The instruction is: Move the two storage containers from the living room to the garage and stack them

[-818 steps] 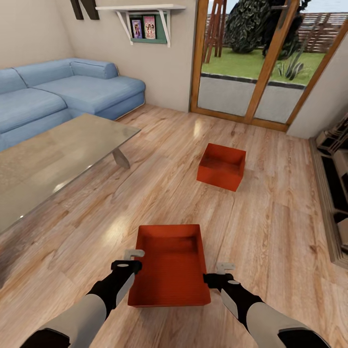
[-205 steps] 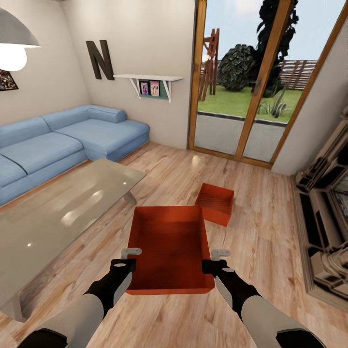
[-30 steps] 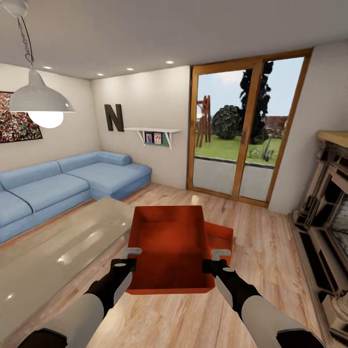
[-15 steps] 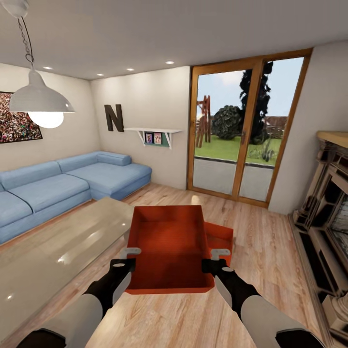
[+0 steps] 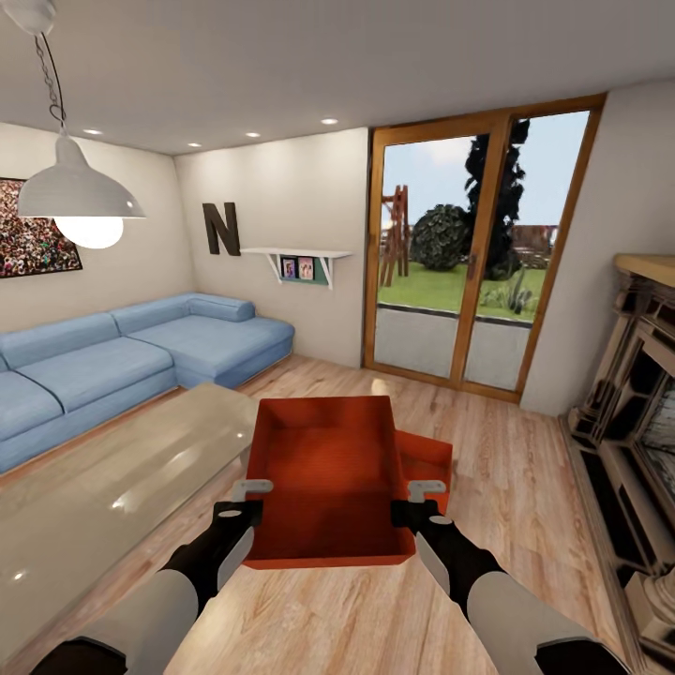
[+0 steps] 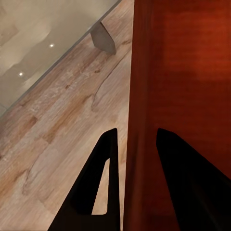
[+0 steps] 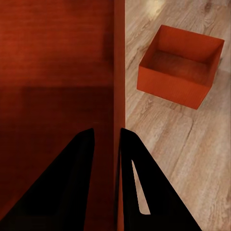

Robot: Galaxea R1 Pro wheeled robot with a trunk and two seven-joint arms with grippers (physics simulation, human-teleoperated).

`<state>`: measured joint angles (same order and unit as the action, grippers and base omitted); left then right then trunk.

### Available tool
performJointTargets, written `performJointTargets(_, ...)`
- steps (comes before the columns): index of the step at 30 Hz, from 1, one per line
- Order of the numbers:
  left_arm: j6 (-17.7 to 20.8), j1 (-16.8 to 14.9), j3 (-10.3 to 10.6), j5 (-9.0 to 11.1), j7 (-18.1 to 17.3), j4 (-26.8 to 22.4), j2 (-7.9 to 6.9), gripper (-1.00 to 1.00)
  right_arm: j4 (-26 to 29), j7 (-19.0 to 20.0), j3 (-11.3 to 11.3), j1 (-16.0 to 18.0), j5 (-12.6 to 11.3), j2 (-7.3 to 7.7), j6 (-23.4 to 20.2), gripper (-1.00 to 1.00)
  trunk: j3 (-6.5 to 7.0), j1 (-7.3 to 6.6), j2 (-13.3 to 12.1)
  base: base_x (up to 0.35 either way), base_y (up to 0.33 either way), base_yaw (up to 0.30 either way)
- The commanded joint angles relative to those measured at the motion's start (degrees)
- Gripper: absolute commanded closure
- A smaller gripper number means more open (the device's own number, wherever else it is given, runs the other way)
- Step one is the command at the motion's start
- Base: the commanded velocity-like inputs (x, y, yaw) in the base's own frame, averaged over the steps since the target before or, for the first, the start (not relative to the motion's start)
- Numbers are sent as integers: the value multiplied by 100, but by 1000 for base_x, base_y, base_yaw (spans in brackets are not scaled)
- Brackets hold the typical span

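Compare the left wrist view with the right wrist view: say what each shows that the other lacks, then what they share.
Left wrist view alone: the glass table and its leg. Right wrist view alone: the second container sitting on the wood floor. Both: a wall of the held container, pinched between dark gripper fingers, left gripper and right gripper, above the plank floor.
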<state>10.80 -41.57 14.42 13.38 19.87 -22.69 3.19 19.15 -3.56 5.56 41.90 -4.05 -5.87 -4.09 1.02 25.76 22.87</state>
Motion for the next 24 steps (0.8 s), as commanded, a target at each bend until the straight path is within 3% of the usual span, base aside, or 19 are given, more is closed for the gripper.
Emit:
performJointTargets(1,47,0,15,20,69,2,-11,100,27,-22,14,3,-9,7,-32,100,-2,2,5,0,0,0)
performJointTargets(6,47,0,16,16,69,2,-11,100,28,-22,13,3,-10,7,-33,100,-2,2,5,0,0,0)
performJointTargets(7,47,0,-106,-213,69,2,-11,100,28,-22,-213,3,115,7,-42,100,-2,2,5,0,0,0)
performJointTargets(19,46,0,-106,-213,69,2,-11,100,30,-27,-216,3,111,0,-36,100,-2,2,5,0,0,2)
performJointTargets(24,45,0,-106,-213,70,2,-11,100,28,-22,-222,3,102,6,-211,100,-2,2,5,0,0,177)
